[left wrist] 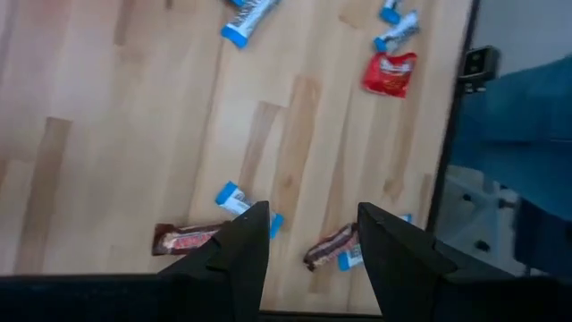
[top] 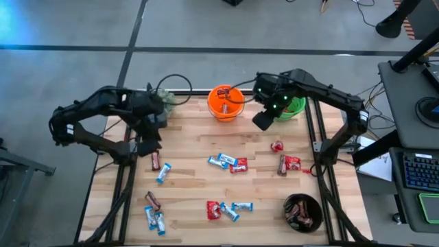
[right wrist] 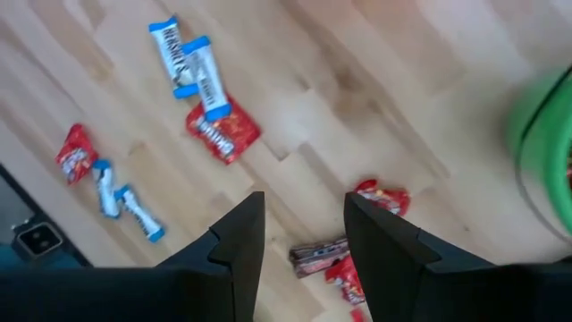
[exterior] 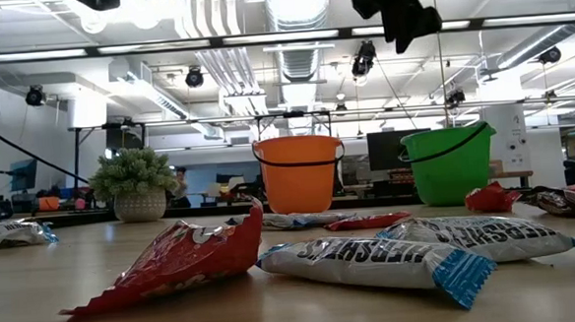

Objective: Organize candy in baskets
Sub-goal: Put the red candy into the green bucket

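Wood: a slatted table (top: 192, 171) was seen from above, with the orange pail (top: 224, 101) taken as the landmark.
Pails: the green pail (top: 293, 106) was set just right of the orange pail at the far edge; the black bowl (top: 302, 211) was placed well away, at the near right corner.
Done: dark brown candy was seen inside the black bowl, and something red inside the orange pail; the green pail's contents could not be made out.
Left: most candy (top: 230, 162) was still scattered on the table, all nearer than the orange pail: red, blue-and-white and brown pieces mixed together.
Progress: sorting was judged to be at an early stage.
Right gripper (top: 263, 121): it was held above the table between the orange and green pails, fingers (right wrist: 234, 240) parted and empty.
Left gripper (top: 150, 145): it was held over the table's left edge, well left of the orange pail, fingers (left wrist: 243, 246) parted with nothing between them; brown bars lay below.
Writing: "HERSHEY'S" was read, upside down, on the blue-and-white wrapper (exterior: 372, 260) in the low view; other labels could not be read.
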Robot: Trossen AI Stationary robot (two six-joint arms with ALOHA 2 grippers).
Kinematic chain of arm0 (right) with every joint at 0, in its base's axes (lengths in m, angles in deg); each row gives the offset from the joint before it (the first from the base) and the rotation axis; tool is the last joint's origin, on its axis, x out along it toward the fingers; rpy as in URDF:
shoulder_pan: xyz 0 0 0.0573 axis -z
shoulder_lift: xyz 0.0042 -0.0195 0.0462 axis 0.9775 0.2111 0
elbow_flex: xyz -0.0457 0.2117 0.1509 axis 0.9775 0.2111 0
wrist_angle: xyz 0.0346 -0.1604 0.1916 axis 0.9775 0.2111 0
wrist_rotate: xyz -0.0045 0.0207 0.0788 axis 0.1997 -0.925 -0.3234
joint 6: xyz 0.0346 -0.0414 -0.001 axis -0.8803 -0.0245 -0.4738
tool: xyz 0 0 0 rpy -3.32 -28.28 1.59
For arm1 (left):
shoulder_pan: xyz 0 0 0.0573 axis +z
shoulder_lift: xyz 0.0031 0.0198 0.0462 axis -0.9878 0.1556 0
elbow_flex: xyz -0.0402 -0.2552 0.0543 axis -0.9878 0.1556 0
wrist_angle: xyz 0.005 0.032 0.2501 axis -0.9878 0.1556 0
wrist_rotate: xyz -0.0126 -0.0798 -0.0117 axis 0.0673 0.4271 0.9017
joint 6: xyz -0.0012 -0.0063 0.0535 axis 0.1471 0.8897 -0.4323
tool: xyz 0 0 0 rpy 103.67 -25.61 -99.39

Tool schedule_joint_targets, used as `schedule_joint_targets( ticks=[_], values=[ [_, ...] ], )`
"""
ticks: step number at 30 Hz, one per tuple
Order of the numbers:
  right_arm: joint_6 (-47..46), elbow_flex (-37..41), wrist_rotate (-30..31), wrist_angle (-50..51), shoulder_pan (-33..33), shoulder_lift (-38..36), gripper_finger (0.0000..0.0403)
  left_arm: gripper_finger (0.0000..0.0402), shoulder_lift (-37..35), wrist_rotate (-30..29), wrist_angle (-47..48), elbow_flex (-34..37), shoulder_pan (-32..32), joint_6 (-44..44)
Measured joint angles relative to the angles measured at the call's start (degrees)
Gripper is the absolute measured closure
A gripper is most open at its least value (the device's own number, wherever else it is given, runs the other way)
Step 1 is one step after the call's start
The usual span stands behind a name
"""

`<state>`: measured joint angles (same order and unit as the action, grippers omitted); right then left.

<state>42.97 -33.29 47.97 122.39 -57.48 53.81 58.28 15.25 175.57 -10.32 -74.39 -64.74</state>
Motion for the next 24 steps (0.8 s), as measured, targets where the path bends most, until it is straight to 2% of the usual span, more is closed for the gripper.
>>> schedule_joint_targets(
  ticks=[10, 14, 18, 24],
  values=[
    [-3.65, 0.00, 0.22, 0.01, -8.54, -0.42, 0.0261, 0.0248, -0.22, -6.60, -0.04, 0.07, -6.89, 5.42],
    [-5.00, 0.00, 2.99, 0.04, -11.66, -0.42, 0.0258, 0.0248, -0.22, -6.87, -0.04, 0.95, -8.69, 7.16],
    [-6.91, 0.00, 3.45, 0.04, -14.01, -0.42, 0.0254, 0.0248, -0.85, -6.92, -0.07, 4.24, -10.26, 10.38],
    [-7.91, 0.00, 3.61, 0.04, -15.85, -0.42, 0.0259, 0.0248, -3.20, -9.44, -0.19, 12.98, -12.96, 16.79]
  ],
)
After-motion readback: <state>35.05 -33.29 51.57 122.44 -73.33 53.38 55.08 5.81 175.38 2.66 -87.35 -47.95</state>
